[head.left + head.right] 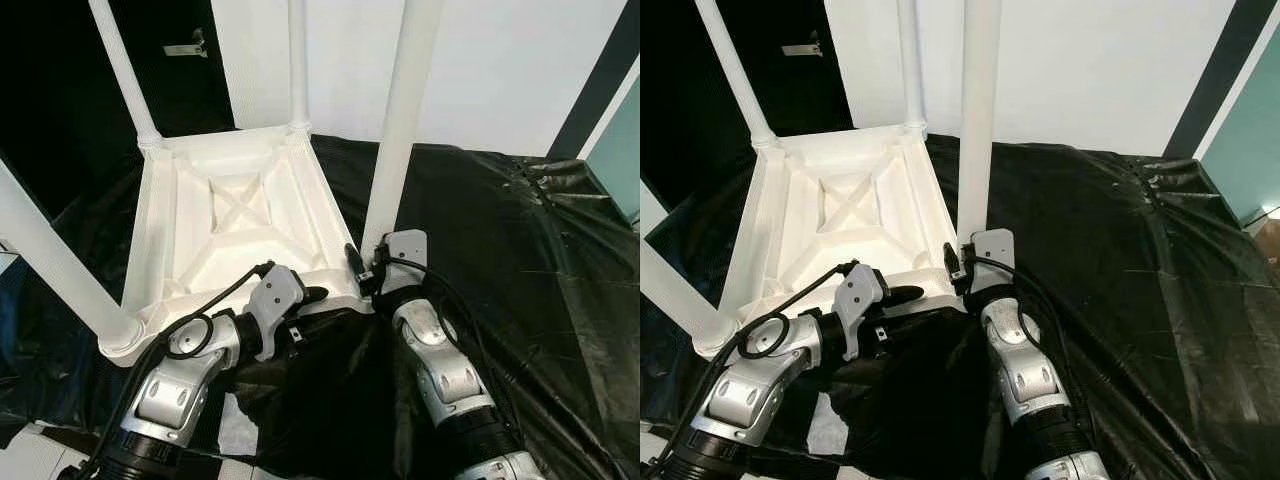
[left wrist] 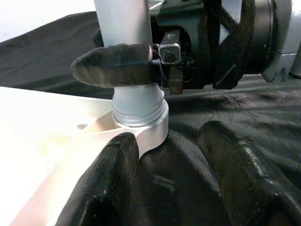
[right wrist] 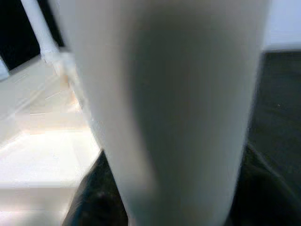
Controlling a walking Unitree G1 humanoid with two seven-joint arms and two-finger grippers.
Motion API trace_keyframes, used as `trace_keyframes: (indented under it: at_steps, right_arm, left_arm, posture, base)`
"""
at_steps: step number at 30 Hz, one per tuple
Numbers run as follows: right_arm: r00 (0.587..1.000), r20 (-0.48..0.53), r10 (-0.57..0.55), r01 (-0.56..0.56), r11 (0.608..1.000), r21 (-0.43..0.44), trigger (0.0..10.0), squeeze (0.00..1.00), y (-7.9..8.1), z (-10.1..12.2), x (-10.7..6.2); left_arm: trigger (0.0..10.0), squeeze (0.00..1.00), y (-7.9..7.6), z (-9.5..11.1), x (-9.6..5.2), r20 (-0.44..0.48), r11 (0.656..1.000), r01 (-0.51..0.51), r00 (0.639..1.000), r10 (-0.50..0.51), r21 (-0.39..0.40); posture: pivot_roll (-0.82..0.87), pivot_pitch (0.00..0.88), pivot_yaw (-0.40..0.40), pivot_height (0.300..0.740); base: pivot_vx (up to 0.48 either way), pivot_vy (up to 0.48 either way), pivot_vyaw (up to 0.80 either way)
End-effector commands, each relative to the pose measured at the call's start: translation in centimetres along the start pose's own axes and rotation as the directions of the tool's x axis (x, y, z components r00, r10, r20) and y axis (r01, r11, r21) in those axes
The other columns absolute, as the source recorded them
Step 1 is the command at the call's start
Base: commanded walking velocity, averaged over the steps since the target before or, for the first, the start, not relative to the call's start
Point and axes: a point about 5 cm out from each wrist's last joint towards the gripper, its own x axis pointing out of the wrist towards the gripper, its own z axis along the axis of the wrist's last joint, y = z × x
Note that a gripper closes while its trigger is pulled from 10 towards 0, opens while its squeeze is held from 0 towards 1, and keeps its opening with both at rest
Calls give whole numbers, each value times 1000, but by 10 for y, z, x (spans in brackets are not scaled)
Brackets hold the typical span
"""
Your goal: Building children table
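Right hand [image 1: 366, 268] is clamped around the base of the nearest leg [image 1: 400, 120], just above the corner socket of the upturned table [image 1: 235, 215]; in the left wrist view one of its black fingers [image 2: 113, 65] wraps across the leg right over the threaded collar [image 2: 139, 113].

Largest first: a black plastic sheet [image 1: 500, 240] covers the floor, and the white children's table lies on it upside down, its ribbed underside facing up. Four white legs stand up from its corners: two at the far side [image 1: 122, 70], one at the near left corner [image 1: 55, 270], and the near right one that the right hand holds. Left hand [image 1: 305, 296] rests at the near edge of the table, close beside that same corner, with its fingers apart; one lies against the white rim and the other is in the air above the black sheet, gripping nothing.

My reading is that the last leg is being screwed into its socket. Some thread can be seen between leg and collar, so it does not look fully seated. The next move probably calls for more turning of the leg by the right hand while the left steadies the table against twisting, keeping the leg upright so the thread does not cross.
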Motion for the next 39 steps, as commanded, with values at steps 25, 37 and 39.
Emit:
trace_keyframes:
  at_steps: [25, 37, 39]
  right_arm:
    - [839, -102, 535, -544, 822, -167, 10000, 0, -33, -2, 0]
    - [762, -185, 621, -648, 737, -192, 0, 0, -33, -9, 13]
    - [753, -187, 631, -657, 733, -175, 0, 0, -36, -11, 11]
  left_arm:
    - [10000, 0, -12, -5, 6, -15, 1000, 15, 1000, -15, -24]
    - [10000, 0, 1, -1, 2, -9, 999, -44, 999, 44, 6]
    - [10000, 0, 0, -2, 0, -12, 999, -50, 999, 50, 6]
  posture:
    - [29, 0, -26, 740]
    - [80, 0, -66, 740]
    - [84, 0, -71, 740]
  base:
    - [0, 0, 0]
    - [0, 0, 0]
    - [0, 0, 0]
